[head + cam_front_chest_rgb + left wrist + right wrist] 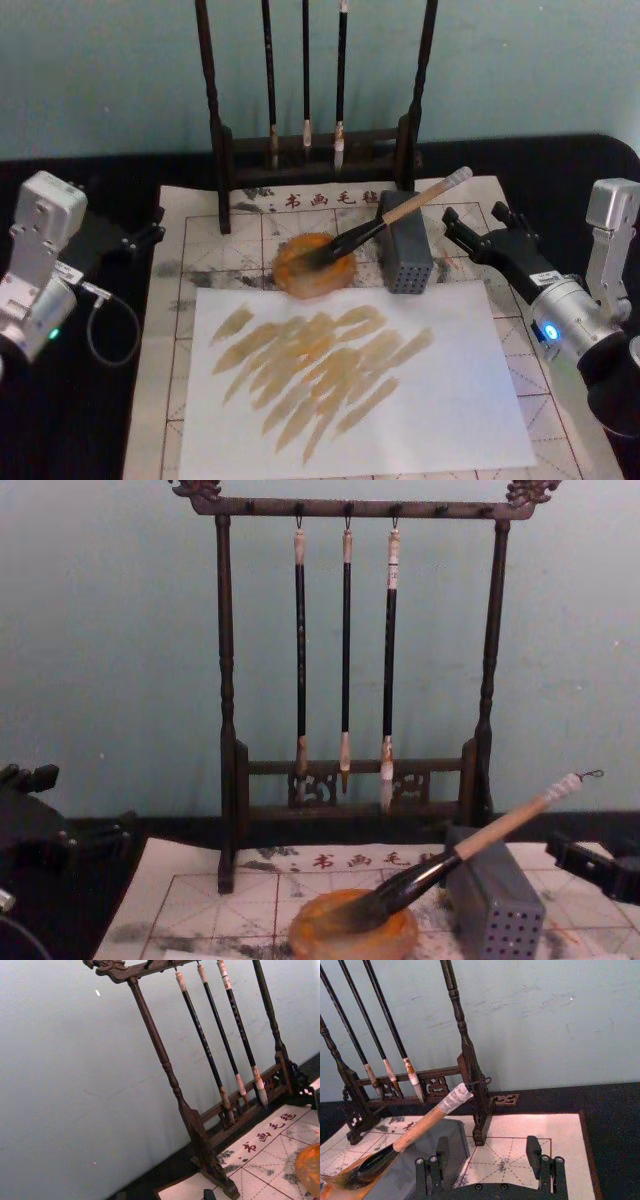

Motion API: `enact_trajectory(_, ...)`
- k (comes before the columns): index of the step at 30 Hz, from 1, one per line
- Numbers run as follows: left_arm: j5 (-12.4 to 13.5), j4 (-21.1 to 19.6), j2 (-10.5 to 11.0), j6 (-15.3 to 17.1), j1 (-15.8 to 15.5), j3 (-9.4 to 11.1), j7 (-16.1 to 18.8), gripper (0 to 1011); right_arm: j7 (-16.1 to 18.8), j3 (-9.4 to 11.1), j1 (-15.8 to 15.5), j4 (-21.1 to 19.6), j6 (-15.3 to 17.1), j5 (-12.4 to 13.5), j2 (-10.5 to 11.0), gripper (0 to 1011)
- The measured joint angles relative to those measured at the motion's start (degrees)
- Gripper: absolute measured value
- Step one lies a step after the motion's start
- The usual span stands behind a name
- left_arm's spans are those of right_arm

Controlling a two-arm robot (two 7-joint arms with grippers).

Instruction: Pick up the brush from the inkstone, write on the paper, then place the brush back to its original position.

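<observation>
The brush (400, 210) lies with its dark tip in the orange-brown inkstone (300, 283), and its pale handle leans up over a grey perforated block (406, 260). The chest view shows the brush (500, 830) slanting up from the inkstone (340, 942). The paper (200, 240), a gridded practice sheet, lies under them. A plain white sheet (450, 400) with brownish strokes covers its near part. My right gripper (478, 222) hovers open just right of the block, and nothing sits between its fingers (533, 1147). The brush's white cap (455, 1098) is ahead of it. My left gripper (140, 238) hovers off the paper's left edge.
A dark wooden rack (222, 130) with three thin hanging brushes (345, 650) stands behind the inkstone at the paper's far edge. A black tabletop (80, 420) surrounds the sheets. A cable (110, 330) loops beside my left arm.
</observation>
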Motion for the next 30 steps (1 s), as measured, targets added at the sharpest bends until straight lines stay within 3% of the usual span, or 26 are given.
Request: enact_trajectory(30,0.0,0.0,0.0,0.0,0.0,0.0,0.0,1001,0.0,-0.1,0.0,0.0,0.0,0.0,0.1,1000)
